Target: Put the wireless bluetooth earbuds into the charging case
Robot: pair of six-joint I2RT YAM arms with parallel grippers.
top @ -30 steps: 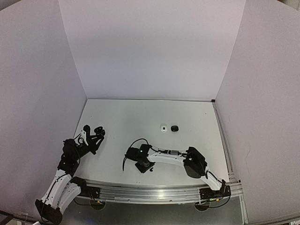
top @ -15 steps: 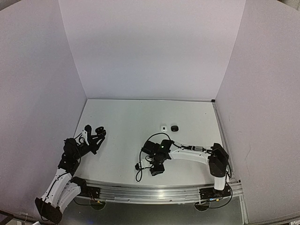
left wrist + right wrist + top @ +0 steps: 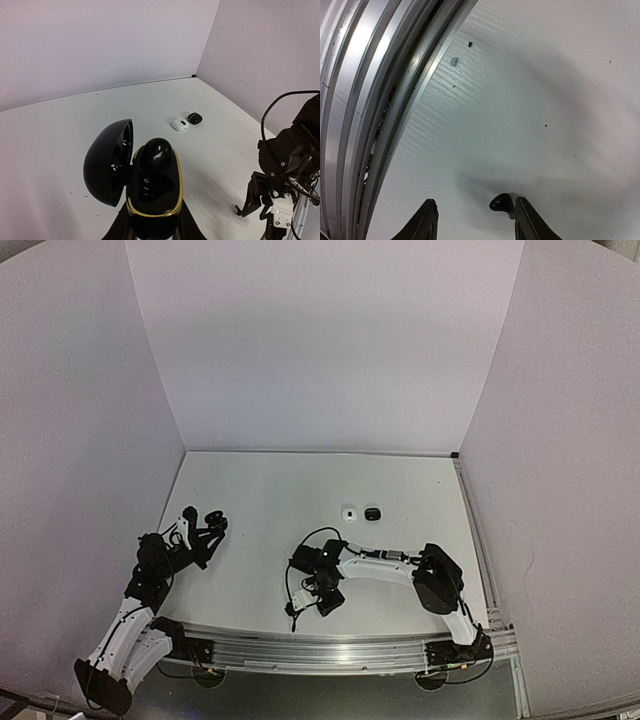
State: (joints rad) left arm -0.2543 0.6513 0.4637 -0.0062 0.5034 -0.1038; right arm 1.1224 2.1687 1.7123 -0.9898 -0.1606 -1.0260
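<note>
My left gripper (image 3: 154, 229) is shut on the base of the black, gold-rimmed charging case (image 3: 152, 192), held above the table's left side, and appears in the top view as the left gripper (image 3: 203, 530). The lid (image 3: 107, 165) hangs open to the left. One black earbud (image 3: 156, 152) sits in the case's far slot; the near slot looks empty. My right gripper (image 3: 475, 202) is open and low over the table near the front rail. A small black earbud (image 3: 501, 202) lies between its fingers, right against the inner side of the right finger (image 3: 527, 220). From above, the right gripper (image 3: 326, 600) points down.
A small rounded white case (image 3: 349, 513) and a black one (image 3: 372, 513) lie side by side at mid-table, and show as the white case (image 3: 180, 124) and black case (image 3: 194, 118) from the left wrist. The aluminium rail (image 3: 380, 100) runs along the front edge. White walls enclose the table.
The right arm swung right, then back a little left, and its gripper stays low near the front edge. Its jaws widened and narrowed slightly. The left arm and case hardly moved.
</note>
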